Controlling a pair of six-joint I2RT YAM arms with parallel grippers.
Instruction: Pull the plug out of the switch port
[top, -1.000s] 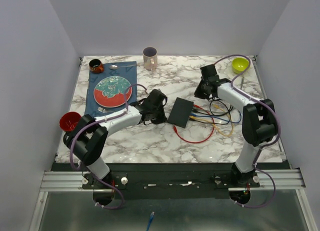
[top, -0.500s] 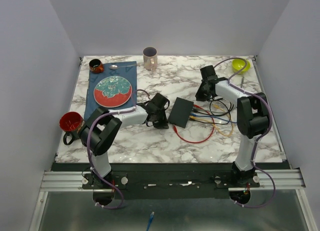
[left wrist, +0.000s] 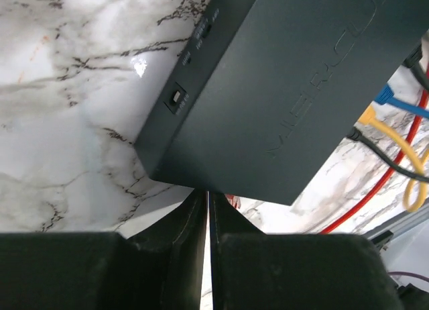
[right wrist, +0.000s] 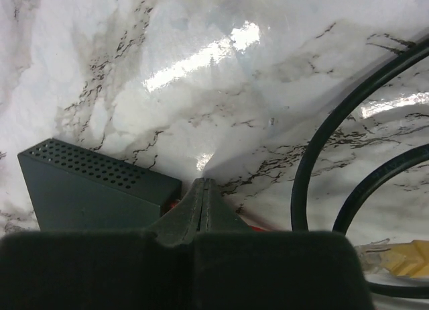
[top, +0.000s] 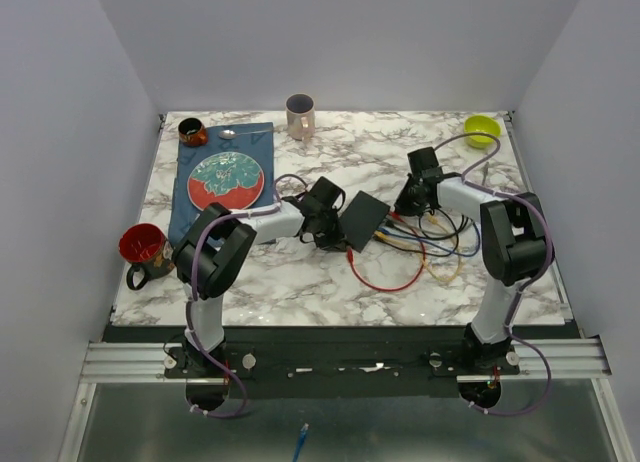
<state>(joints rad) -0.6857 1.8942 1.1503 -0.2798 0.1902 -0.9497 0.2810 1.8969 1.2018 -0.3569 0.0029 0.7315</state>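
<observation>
Jaws on both of your arms are clenched, with nothing visible between them. The flat matte-black rectangular switch (top: 362, 219) lies at an angle near the middle of the white marble-patterned desk (top: 300, 272).

Your left gripper (top: 335, 232) is at the switch's left side. In the left wrist view its fingers (left wrist: 184, 229) meet in a thin slit just under the box's nearest corner. I cannot tell whether they touch it.

Your right gripper (top: 403, 208) is just off the switch's far right corner, with its tips down near the desk. In the right wrist view the perforated end of the switch (right wrist: 94, 182) sits just left of the closed tips, and a bit of red shows beneath them.

Thin cables leave the switch's right long edge. The red cable (top: 385, 282) loops toward you, and the yellow cable (top: 440, 267), blue cable (top: 425, 244) and black cable (top: 452, 222) spread right of the switch. The top view shows them meeting that edge, but the plugs and ports are too small to make out.

Well left of the switch, a round red-and-teal plate (top: 226, 180) rests on a dark blue mat (top: 185, 207). A pale pink mug (top: 299, 115) stands well beyond the switch. A lime-green bowl (top: 481, 130) is far to its right, at the back corner.
</observation>
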